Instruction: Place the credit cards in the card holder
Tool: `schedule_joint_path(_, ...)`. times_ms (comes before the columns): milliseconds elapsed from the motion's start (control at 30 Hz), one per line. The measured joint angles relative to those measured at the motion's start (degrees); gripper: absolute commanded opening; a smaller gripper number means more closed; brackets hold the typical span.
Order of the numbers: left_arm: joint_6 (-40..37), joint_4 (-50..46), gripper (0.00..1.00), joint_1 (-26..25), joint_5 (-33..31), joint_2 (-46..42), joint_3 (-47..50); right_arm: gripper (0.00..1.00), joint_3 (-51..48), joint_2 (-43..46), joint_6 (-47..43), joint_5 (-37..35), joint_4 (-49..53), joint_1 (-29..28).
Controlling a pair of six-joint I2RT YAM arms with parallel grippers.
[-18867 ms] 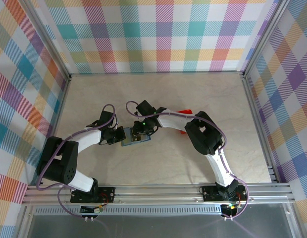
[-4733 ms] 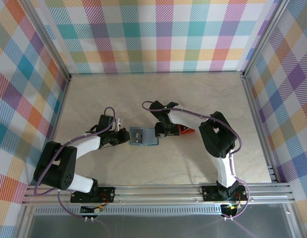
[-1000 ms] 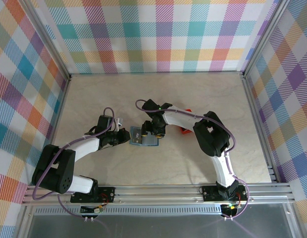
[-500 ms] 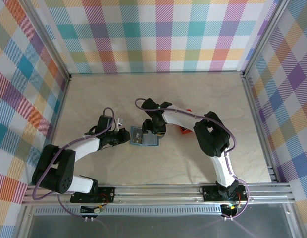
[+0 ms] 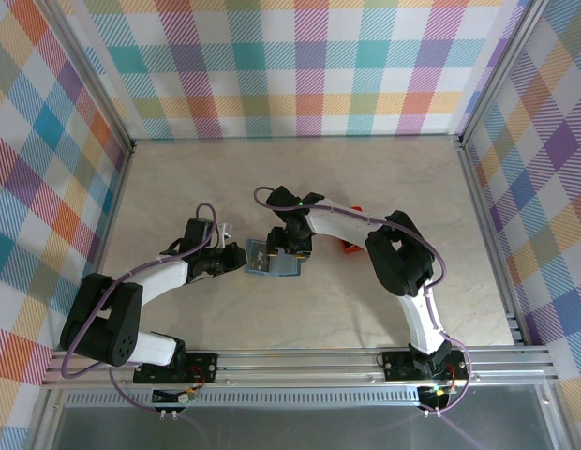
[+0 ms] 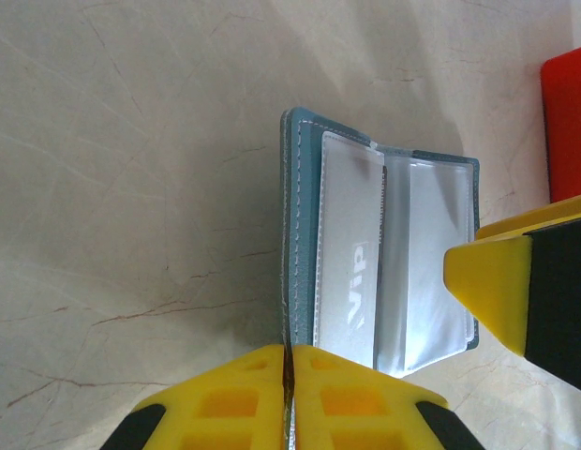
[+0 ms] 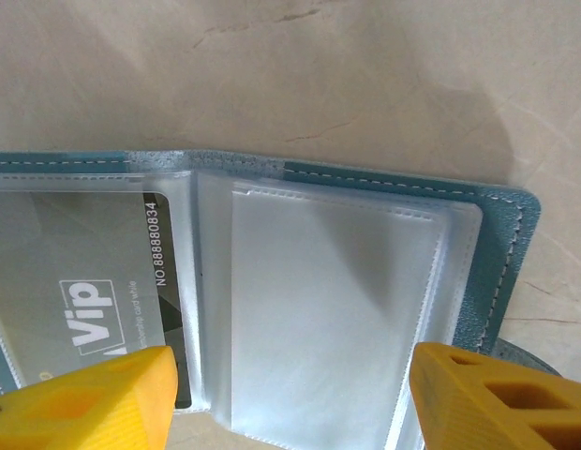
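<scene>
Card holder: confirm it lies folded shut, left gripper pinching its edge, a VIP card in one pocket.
Not folded shut: the card holder lies open, as the left wrist view shows. The left gripper does pinch its edge, and a VIP card sits in one pocket.
</scene>
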State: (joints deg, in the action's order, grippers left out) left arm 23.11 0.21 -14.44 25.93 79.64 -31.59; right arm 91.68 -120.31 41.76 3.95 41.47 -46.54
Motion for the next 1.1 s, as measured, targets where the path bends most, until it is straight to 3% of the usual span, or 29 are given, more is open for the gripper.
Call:
schedule_joint_path(900, -0.02, -0.02, 0.10, 0.00, 0.00, 0.00, 0.00, 0.63, 1.18, -1.79, 2.91, 7.21, -5.92, 0.50)
schedule_joint_path(1100, -0.02, -0.02, 0.10, 0.00, 0.00, 0.00, 0.00, 0.63, 1.18, -1.79, 2.99, 5.95, -6.05, 0.50)
